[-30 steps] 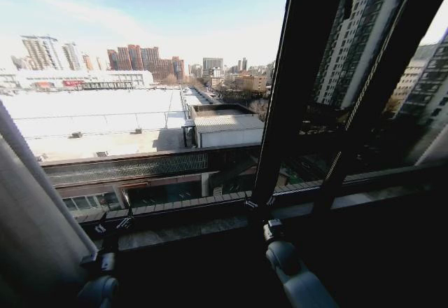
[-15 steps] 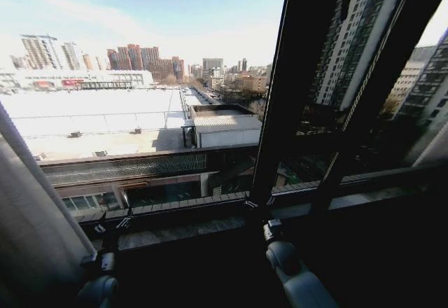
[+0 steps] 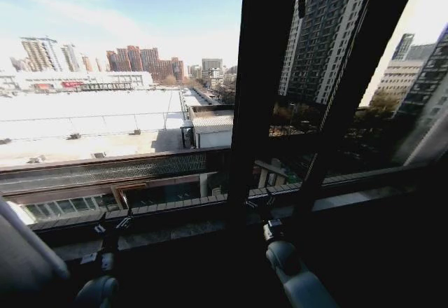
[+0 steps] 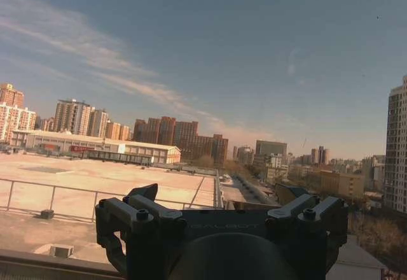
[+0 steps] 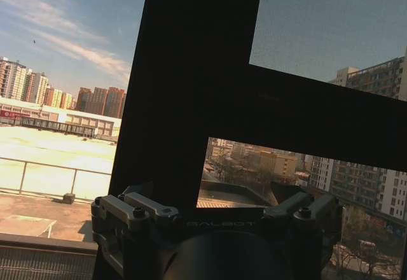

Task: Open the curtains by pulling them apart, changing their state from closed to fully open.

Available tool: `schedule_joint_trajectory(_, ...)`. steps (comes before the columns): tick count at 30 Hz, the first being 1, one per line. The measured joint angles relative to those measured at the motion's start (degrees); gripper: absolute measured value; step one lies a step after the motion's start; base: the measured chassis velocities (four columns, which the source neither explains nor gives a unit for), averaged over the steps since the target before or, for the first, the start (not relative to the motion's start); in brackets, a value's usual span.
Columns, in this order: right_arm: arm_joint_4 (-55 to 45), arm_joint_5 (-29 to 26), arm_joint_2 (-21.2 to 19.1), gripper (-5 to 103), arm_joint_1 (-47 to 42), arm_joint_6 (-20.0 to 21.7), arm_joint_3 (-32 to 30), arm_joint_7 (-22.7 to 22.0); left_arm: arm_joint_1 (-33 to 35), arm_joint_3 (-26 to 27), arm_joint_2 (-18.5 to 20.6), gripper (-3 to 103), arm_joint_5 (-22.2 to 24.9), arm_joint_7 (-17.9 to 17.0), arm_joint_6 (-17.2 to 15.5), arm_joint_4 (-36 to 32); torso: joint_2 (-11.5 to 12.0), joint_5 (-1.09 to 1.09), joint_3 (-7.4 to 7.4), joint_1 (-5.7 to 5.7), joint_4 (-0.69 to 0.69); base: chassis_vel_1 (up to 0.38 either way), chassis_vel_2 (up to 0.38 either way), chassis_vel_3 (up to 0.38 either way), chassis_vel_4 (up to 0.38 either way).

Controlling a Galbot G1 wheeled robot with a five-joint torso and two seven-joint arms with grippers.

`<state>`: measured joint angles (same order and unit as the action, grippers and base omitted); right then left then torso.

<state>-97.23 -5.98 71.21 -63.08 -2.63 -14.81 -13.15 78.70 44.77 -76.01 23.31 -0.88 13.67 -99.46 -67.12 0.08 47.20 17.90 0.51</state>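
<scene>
Curtains (image 3: 24,255) are shrinking toward the lower left corner of the head view, though the camera is shifting too. Both the left gripper (image 4: 222,219) and right gripper (image 5: 216,219) are spreading wide, holding nothing. Loose fabric could slide back across the glass. No containers.

Long grey stone window sill (image 3: 168,236) along the foot of the glass, in shadow at the left, paler at the right. Standing on it, 2 broad black metal window frame bars (image 3: 260,77), near each other.
</scene>
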Motion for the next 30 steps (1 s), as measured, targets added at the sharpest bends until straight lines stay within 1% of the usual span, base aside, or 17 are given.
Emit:
schedule_joint_trajectory(10, 0.00, 0.00, 0.00, 100, 0.00, 0.00, 0.00, 0.00, 0.00, 0.01, 0.00, 100, 0.00, 0.03, 0.01, 0.00, 0.00, 0.02, -0.01, -0.01, -0.01, -0.393, -0.315, 0.386, 0.319)
schedule_joint_trajectory(17, 0.00, 0.00, 0.00, 100, 0.00, 0.00, 0.00, 0.00, 0.00, 0.01, 0.00, 100, 0.01, 0.05, 0.02, 0.01, 0.00, -0.02, -0.01, -0.01, -0.01, -0.404, -0.332, 0.406, 0.323)
schedule_joint_trajectory(19, 0.00, 0.00, 0.00, 100, 0.00, 0.00, 0.00, 0.00, 0.00, 0.01, 0.00, 100, 0.01, 0.06, 0.02, 0.01, 0.01, 0.01, 0.00, -0.01, -0.01, -0.362, -0.319, 0.382, 0.326)
schedule_joint_trajectory(24, 0.00, 0.00, 0.00, 100, 0.00, 0.00, 0.00, 0.00, 0.01, 0.01, 0.00, 100, 0.01, 0.07, 0.02, 0.01, 0.01, -0.02, -0.01, -0.01, -0.01, -0.374, -0.321, 0.394, 0.315)
schedule_joint_trajectory(26, 0.00, 0.00, -0.01, 100, 0.00, 0.00, 0.00, 0.00, 0.00, 0.01, 0.01, 100, 0.01, 0.07, 0.03, 0.01, 0.01, 0.02, 0.00, 0.00, 0.00, -0.394, -0.313, 0.384, 0.320)
schedule_joint_trajectory(30, 0.00, 0.00, -0.01, 100, 0.00, 0.00, 0.00, 0.00, 0.00, 0.01, 0.01, 100, 0.01, 0.07, 0.03, 0.01, 0.01, -0.01, -0.01, -0.01, 0.00, -0.386, -0.343, 0.387, 0.320)
